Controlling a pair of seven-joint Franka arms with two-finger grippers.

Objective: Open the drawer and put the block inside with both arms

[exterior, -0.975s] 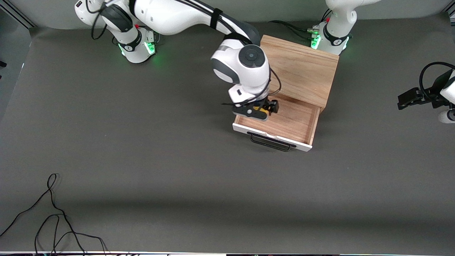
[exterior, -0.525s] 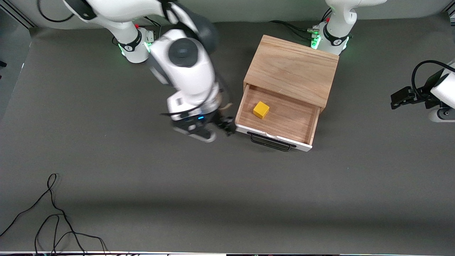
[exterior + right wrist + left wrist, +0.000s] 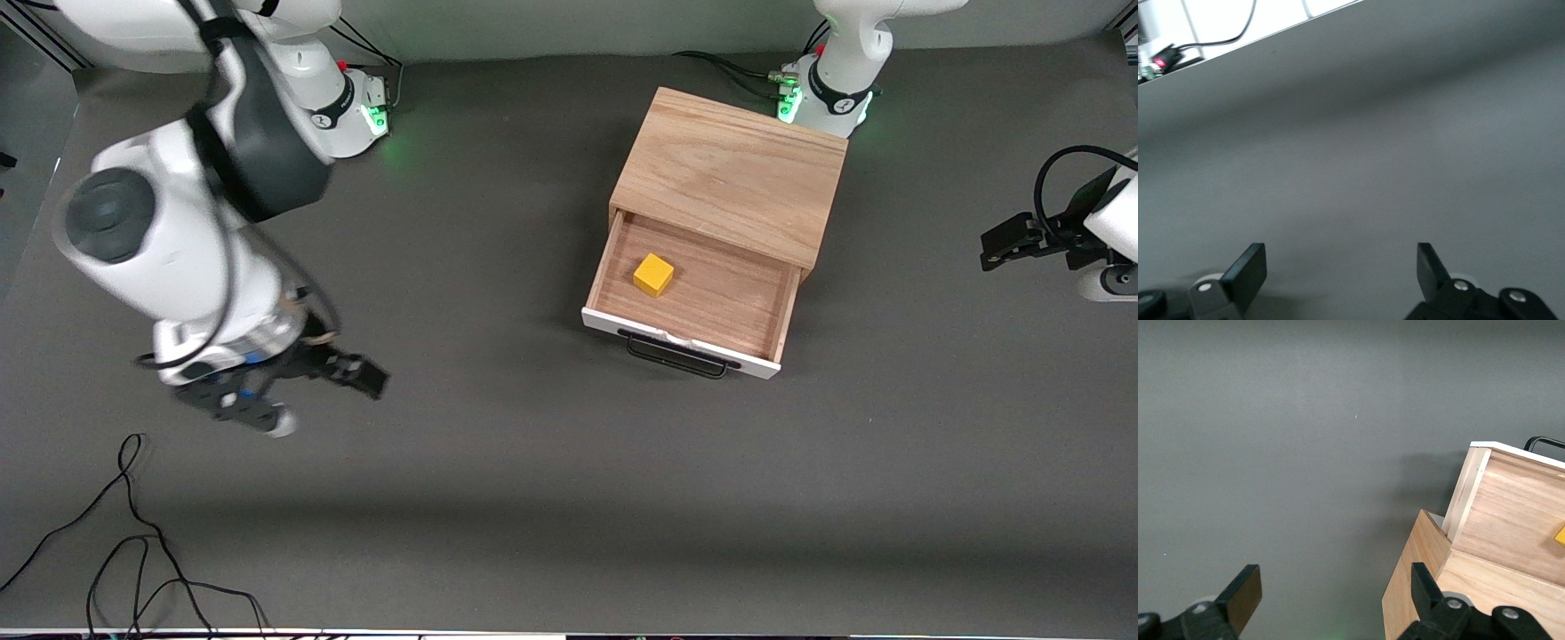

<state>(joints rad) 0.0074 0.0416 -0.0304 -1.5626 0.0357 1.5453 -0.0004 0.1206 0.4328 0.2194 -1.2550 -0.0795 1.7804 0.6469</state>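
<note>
The drawer of the light oak cabinet stands pulled out, with its white front and black bar handle toward the front camera. The yellow block lies on the drawer's wooden floor, touched by nothing. My right gripper is open and empty over bare mat toward the right arm's end of the table; its wrist view shows its spread fingers over mat only. My left gripper is open and empty, waiting off the cabinet's side; its wrist view shows the cabinet, the drawer's side and a sliver of the block.
The grey mat covers the table. Loose black cables lie near the front edge at the right arm's end. The mat's edge shows in the right wrist view.
My right gripper let go of the block in the drawer and swung away toward the right arm's end of the table. The block stays in the drawer. The left arm barely moved.
</note>
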